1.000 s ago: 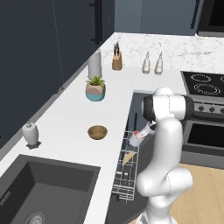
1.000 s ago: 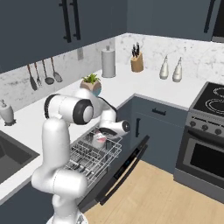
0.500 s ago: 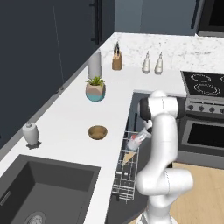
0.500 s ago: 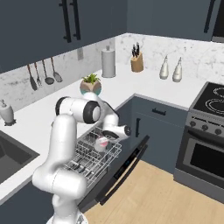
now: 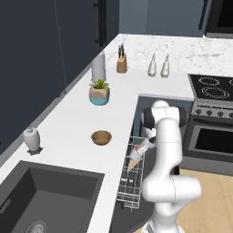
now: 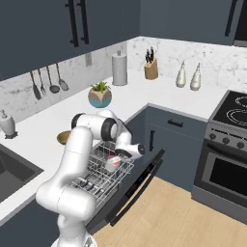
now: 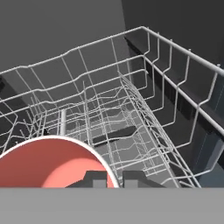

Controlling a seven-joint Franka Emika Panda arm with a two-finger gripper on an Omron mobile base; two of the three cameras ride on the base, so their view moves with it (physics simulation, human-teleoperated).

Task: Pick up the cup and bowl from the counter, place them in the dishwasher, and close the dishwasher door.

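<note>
My end effector is clamped on the cup, held over the dishwasher wire rack. Cup long axis tilted, salmon-red end facing my hand camera. Bowl sits upright near the surface front edge.

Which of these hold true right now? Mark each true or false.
1. The bowl sits on the counter. True.
2. The cup is on the counter beside the plant pot. False: the gripper holds it over the rack.
3. The dishwasher door is shut. False: it hangs open with the rack pulled out.
4. The cup's red end faces the hand camera. True.
5. The bowl lies in the rack. False: it is on the counter.
</note>
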